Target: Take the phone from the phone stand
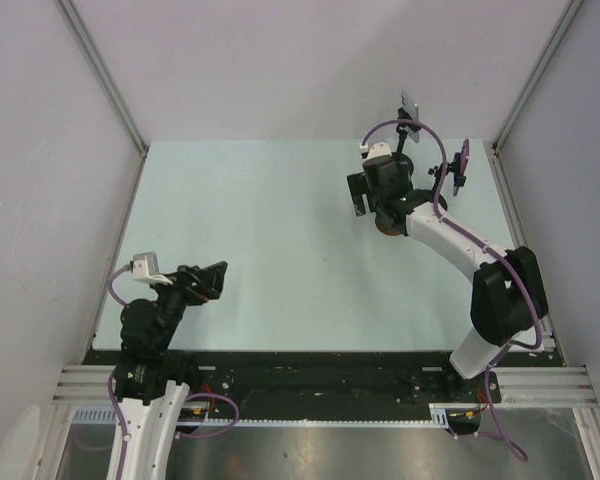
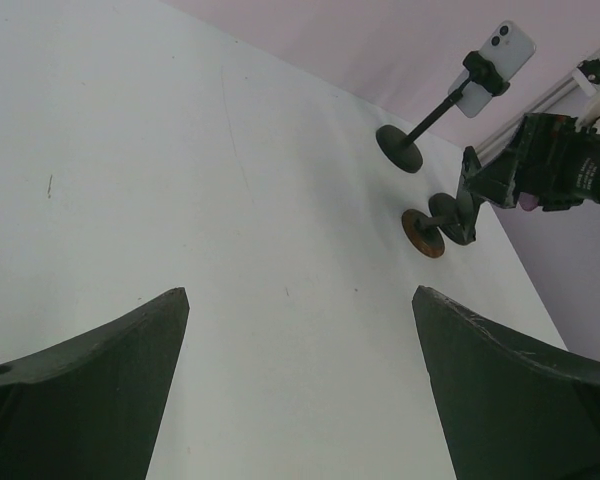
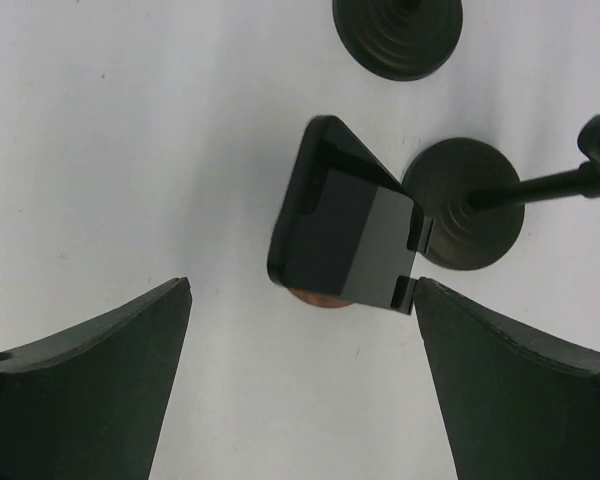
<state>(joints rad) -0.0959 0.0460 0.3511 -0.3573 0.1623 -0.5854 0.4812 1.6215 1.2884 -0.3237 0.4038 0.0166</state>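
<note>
A white phone [image 1: 410, 108] is clamped high on a black stand at the far right; it also shows in the left wrist view [image 2: 502, 50], above its round base [image 2: 400, 148]. A second stand holds a pink flat thing [image 1: 463, 162]. A third stand has a brown base [image 3: 320, 297] and a black cradle [image 3: 345, 225]. My right gripper [image 1: 385, 215] is open and empty just above that cradle, which lies ahead of its fingertips [image 3: 300, 300]. My left gripper [image 1: 212, 278] is open and empty at the near left, far from the stands.
Two black round stand bases [image 3: 467, 205] [image 3: 398, 35] sit close behind the cradle, one with a thin rod running right. White walls with metal rails [image 1: 525, 90] close in the table's sides and back. The brown base also shows in the left wrist view [image 2: 423, 232].
</note>
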